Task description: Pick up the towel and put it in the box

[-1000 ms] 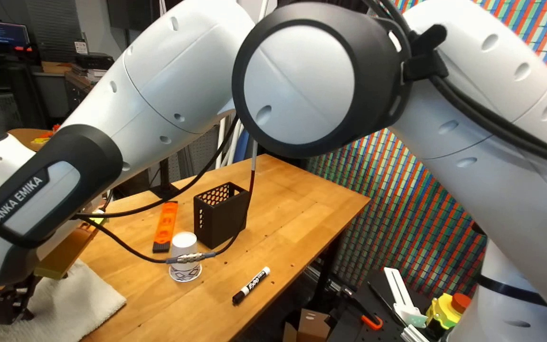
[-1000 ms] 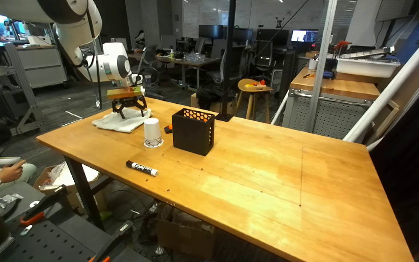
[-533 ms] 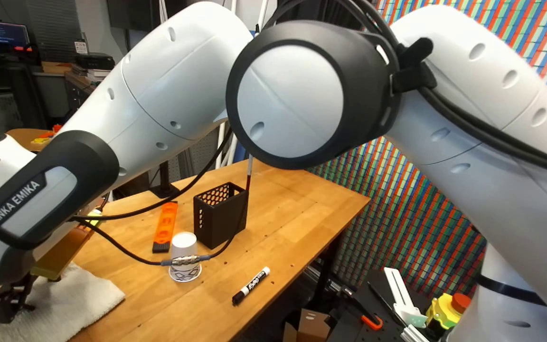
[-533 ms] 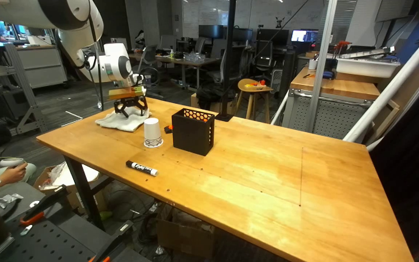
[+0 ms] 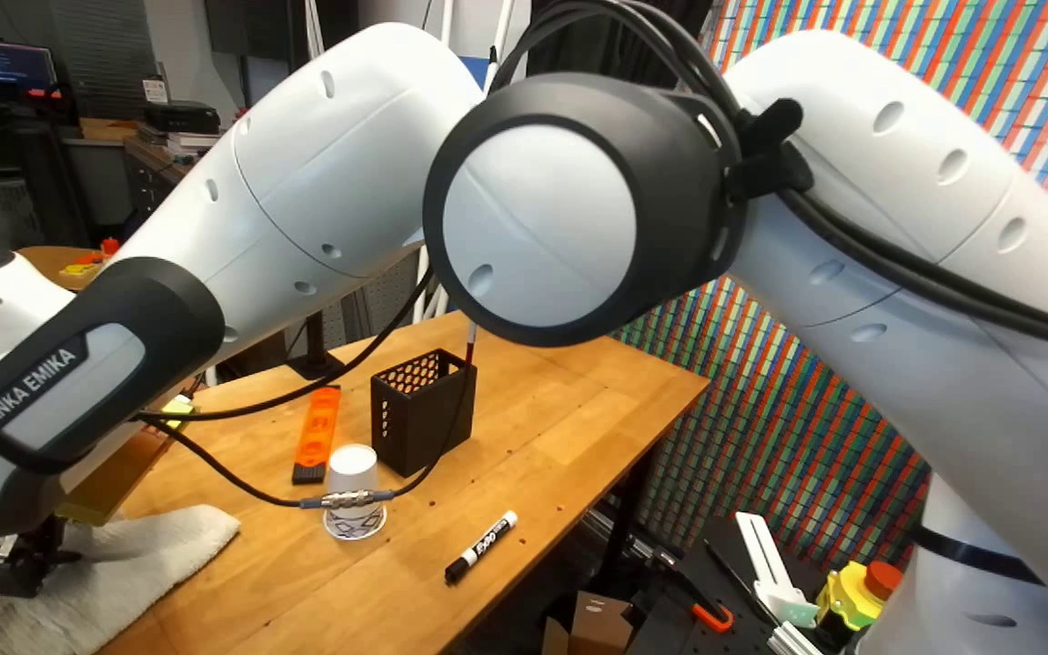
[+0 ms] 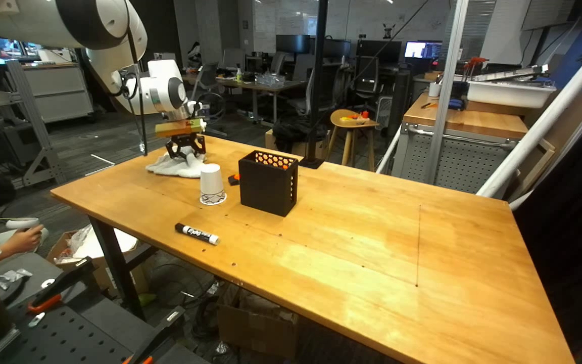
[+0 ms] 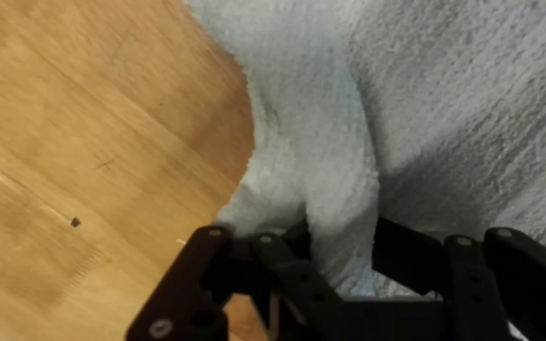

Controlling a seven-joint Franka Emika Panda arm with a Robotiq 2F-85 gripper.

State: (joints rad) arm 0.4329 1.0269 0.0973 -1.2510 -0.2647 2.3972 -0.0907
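A pale grey-white towel (image 6: 162, 166) lies crumpled at the table's far left in an exterior view, also seen as towel (image 5: 165, 555) under the arm. In the wrist view a raised fold of towel (image 7: 311, 118) fills the space between my fingers, a dark finger pressing on each side. My gripper (image 7: 342, 246) is shut on that fold; the rest of the cloth spreads on the wood. The gripper (image 6: 187, 153) sits low over the table. A black box (image 5: 422, 423) with honeycomb openings stands upright, open at the top, apart from the gripper; both exterior views show the box (image 6: 267, 187).
An upturned white paper cup (image 6: 212, 183) stands between towel and box. A black-and-white marker (image 6: 197, 234) lies nearer the table edge. Behind the cup lies an orange level (image 5: 317, 432). A black post (image 6: 316, 86) rises at the table's back edge.
My fingers have come together on the towel, which has bunched up into a fold between them. The gripper has shifted slightly toward the box side, drawing the cloth along.
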